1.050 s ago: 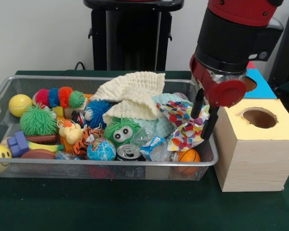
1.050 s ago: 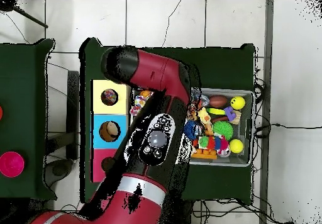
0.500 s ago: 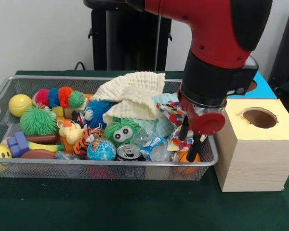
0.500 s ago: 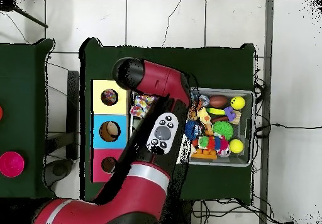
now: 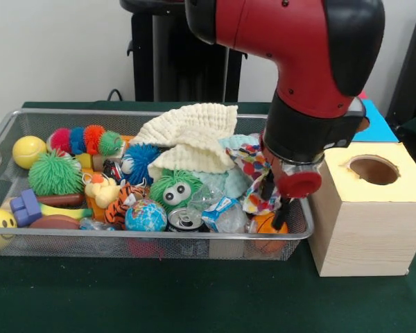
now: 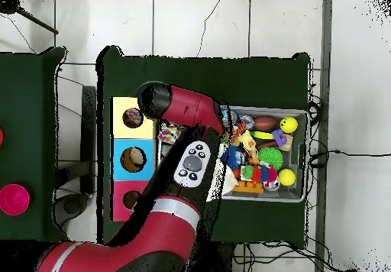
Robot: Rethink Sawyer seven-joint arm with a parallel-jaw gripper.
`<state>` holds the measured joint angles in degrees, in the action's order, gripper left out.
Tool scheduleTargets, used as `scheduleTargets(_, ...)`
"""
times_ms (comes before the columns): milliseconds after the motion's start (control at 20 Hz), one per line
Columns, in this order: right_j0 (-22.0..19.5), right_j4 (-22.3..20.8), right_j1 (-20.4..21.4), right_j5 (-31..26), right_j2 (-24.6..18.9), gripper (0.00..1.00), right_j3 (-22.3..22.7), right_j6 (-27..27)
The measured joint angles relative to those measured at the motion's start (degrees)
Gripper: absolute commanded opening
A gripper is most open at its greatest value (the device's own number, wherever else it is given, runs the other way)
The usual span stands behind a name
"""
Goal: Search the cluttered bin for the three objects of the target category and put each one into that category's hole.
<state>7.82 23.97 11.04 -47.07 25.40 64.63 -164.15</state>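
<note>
The gripper [image 5: 276, 201] is seen low in the bin [image 5: 14, 125], its fingers spread a little apart above the small orange ball [image 5: 267, 223], beside the box [image 5: 367, 222].

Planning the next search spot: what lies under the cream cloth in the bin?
Under the cream cloth, a blue fuzzy ball and a green fuzzy toy with eyes poke out. Anything deeper beneath its folds is covered.
</note>
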Motion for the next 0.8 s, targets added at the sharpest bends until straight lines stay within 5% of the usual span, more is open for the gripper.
scheduleTargets(800,7.3,0.5,7.5,2.5,0.1,1.00,11.2,0.0)
